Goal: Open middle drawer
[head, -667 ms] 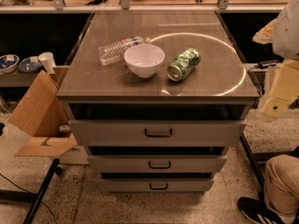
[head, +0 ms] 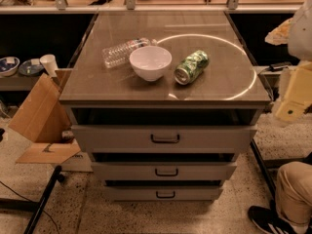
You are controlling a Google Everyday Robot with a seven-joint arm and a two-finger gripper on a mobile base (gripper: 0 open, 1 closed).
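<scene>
Cardboard, a brown box (head: 39, 113), leans beside the table (head: 97, 89) at its 9 o'clock side. On the tabletop a clear plastic bottle (head: 122, 51) lies on its side, close to the white bowl (head: 150, 62) at the bowl's 10 o'clock. A green can (head: 191, 67) lies just beside the bowl at 3 o'clock. Below are three stacked grey drawers. The middle drawer (head: 204, 171) sits between the taller top drawer (head: 112, 138) and the low bottom drawer (head: 126, 193), with a dark gap above its front. At the table's 3 o'clock the pale end effector (head: 294, 99) hangs apart from every drawer; it is fully open.
</scene>
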